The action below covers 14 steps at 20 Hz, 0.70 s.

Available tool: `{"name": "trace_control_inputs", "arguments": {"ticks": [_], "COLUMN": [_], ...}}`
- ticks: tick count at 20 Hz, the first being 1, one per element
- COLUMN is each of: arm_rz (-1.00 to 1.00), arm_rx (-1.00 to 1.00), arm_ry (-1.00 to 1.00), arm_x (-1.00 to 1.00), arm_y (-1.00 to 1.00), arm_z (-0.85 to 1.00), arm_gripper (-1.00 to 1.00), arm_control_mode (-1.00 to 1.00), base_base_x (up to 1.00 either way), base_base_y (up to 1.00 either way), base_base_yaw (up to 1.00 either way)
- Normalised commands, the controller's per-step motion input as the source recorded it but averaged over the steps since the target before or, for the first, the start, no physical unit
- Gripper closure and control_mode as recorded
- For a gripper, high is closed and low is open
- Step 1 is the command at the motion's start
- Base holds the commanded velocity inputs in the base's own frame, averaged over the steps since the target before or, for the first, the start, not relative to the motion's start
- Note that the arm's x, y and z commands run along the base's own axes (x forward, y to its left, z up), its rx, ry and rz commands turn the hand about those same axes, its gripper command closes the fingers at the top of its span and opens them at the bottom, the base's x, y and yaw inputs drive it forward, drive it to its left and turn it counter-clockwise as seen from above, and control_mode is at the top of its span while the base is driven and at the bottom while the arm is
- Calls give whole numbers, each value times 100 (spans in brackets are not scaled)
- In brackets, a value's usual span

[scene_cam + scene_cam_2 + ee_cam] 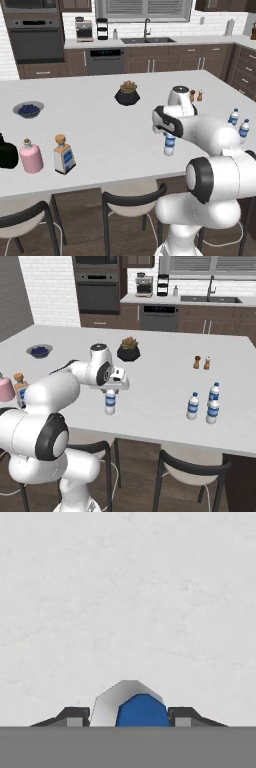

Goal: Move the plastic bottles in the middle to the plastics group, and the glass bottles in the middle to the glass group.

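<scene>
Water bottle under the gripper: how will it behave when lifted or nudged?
The water bottle is tall and narrow on a small base, so a sideways nudge probably tips it. Round body: likely rolls if it falls. Smooth clear plastic may slip or flex between the gripper fingers.

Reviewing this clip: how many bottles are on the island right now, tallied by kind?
Small blue-label water bottles: 4, one between the gripper fingers, three grouped at the right
Square corked bottle: 1
Pink flask: 1
Black bottle: 1
Total: 7
</scene>
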Motion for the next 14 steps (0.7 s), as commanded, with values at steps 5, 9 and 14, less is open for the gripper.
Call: {"name": "trace_control_inputs", "arguments": {"ticks": [5, 9, 14], "arm_rz": [0, 0, 0], "arm_rx": [-8, -6, -3], "arm_ry": [0, 0, -1], "arm_x": [0, -1, -8], "arm_y": [-84, -92, -96], "arm_z": [12, 4, 0], "arm_gripper": [100, 100, 100], "arm_control_mode": [-100, -100, -100], "base_base_x": [0, 0, 0], "base_base_y": [0, 0, 0], "base_base_yaw": [0, 0, 0]}}
